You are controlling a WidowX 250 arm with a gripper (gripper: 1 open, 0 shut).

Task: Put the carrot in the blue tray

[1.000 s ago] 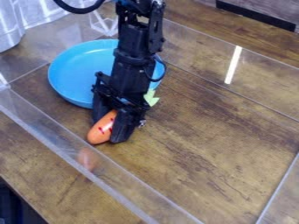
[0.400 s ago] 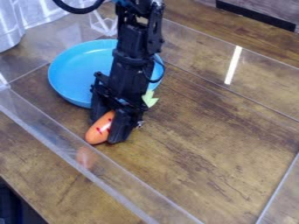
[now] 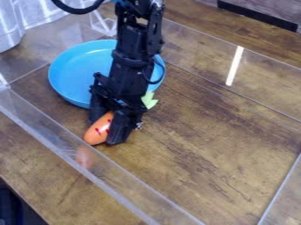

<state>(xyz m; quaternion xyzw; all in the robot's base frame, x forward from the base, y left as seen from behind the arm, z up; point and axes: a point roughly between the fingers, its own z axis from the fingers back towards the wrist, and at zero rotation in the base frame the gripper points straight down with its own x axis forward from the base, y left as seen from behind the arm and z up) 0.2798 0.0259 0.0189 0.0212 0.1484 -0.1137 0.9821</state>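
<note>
The blue tray (image 3: 73,70) sits at the left on the wooden table (image 3: 223,132). Just beside its near rim, the gripper (image 3: 113,123) points steeply down, clamped on the carrot (image 3: 101,129), which lies on the table outside the tray.

Counter (image 3: 223,149): dark wood-grain planks, smooth, with glossy clear panels standing around the work area showing bright reflections. Blue tray (image 3: 70,66): smooth plastic, slight sheen. Carrot (image 3: 100,130): glossy orange plastic. Pincer (image 3: 114,123): matt black, hard finish.
</note>
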